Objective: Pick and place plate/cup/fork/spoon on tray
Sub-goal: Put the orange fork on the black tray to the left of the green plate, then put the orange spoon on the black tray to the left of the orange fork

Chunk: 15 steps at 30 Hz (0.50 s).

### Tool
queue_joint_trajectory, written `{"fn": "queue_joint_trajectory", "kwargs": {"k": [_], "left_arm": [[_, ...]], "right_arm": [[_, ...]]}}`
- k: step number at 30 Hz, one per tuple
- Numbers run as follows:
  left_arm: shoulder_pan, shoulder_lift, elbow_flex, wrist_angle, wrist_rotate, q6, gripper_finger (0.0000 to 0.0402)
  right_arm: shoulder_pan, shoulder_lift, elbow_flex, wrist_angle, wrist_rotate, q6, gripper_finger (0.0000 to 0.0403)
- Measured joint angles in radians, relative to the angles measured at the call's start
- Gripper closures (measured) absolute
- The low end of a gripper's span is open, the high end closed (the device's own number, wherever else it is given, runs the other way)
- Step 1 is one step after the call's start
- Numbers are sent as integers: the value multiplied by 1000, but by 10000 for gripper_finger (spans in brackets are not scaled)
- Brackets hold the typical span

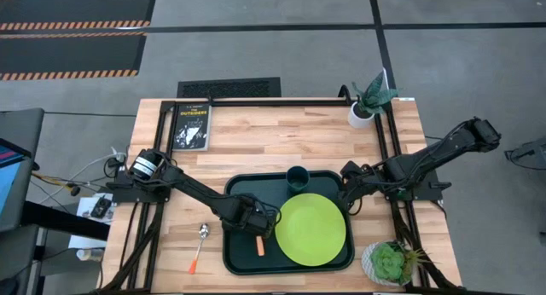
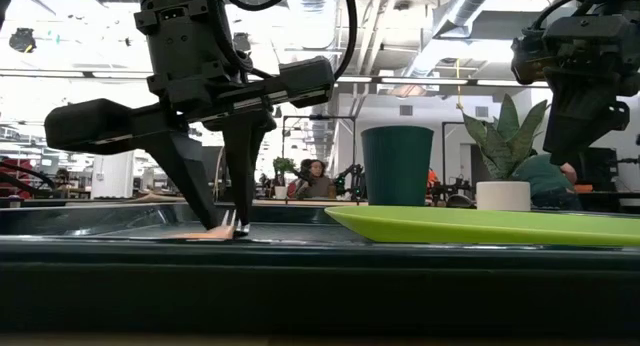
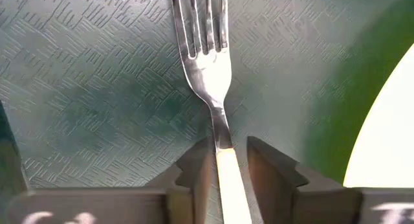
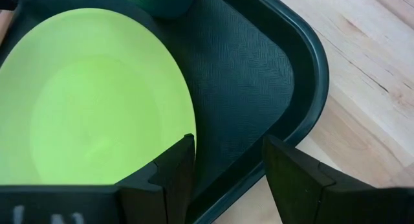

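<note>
The dark green tray [image 1: 243,188] lies in the table's near middle. The lime-green plate [image 1: 310,228] lies flat on its right half, and the teal cup [image 1: 298,178] stands upright at its far edge. The fork [image 3: 206,49] lies flat on the tray floor left of the plate, its orange handle [image 1: 260,245] pointing to the near edge. My left gripper [image 3: 229,153] is slightly open, pointing down, one finger on either side of the handle just behind the metal neck, with narrow gaps showing. The spoon [image 1: 200,244] lies on the table left of the tray. My right gripper [image 4: 226,166] is open and empty above the tray's right end.
A black book [image 1: 192,124] lies at the far left of the table. A white pot with a spiky plant [image 1: 367,103] stands at the far right, and a potted succulent [image 1: 388,263] at the near right. People sit in the room beyond the table [image 2: 315,176].
</note>
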State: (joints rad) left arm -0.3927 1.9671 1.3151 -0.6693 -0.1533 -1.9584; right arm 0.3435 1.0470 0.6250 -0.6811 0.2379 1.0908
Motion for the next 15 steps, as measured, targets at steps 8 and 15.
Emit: {"fn": "queue_joint_trajectory", "kwargs": {"k": [8, 15], "left_arm": [[0, 0, 0, -18, -17, 0, 269], [21, 0, 0, -40, -77, 13, 271]], "right_arm": [[0, 0, 0, 0, 0, -1, 198], [0, 0, 0, 0, 0, -3, 198]]}}
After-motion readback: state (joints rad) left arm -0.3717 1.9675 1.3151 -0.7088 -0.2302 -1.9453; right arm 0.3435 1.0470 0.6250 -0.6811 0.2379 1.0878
